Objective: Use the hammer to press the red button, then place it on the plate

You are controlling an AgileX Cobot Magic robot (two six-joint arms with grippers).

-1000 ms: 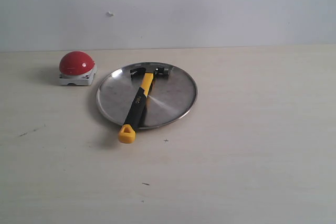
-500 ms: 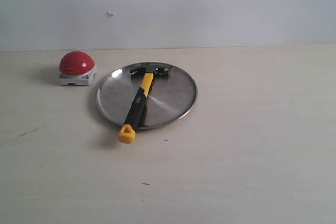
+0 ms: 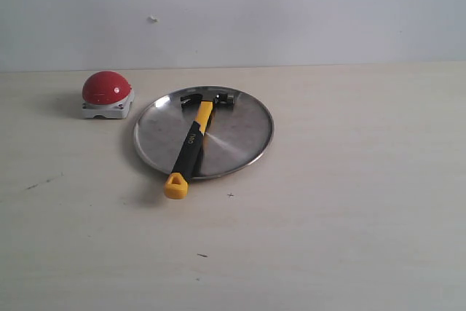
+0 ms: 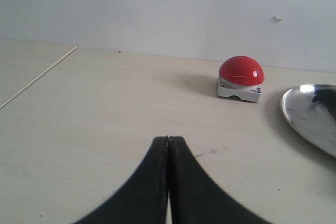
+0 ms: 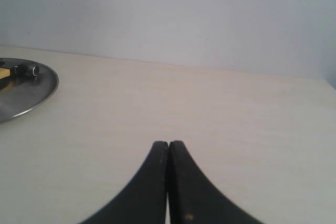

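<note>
On the bench (image 3: 349, 202), a round metal plate (image 3: 247, 136) carries the hammer (image 3: 191, 143). Its dark head rests on the plate's far side. Its yellow-and-black handle runs diagonally across the plate towards the near-left rim, and the yellow loop juts past that rim over the bench. A red button (image 3: 106, 87) on a grey base stands to the left of the plate, near it but apart from it (a pale wall (image 3: 291, 12) closes the scene behind).

Left wrist view: the left fingers (image 4: 152, 182) are pressed together with nothing between them. They are high over bare bench, well short of the button (image 4: 241, 72) and the plate's edge (image 4: 294, 119).

Right wrist view: the right fingers (image 5: 152, 182) are likewise closed and empty over bare bench. The plate (image 5: 31, 95) and the hammer's head (image 5: 26, 70) lie off to one side, well apart from them.
</note>
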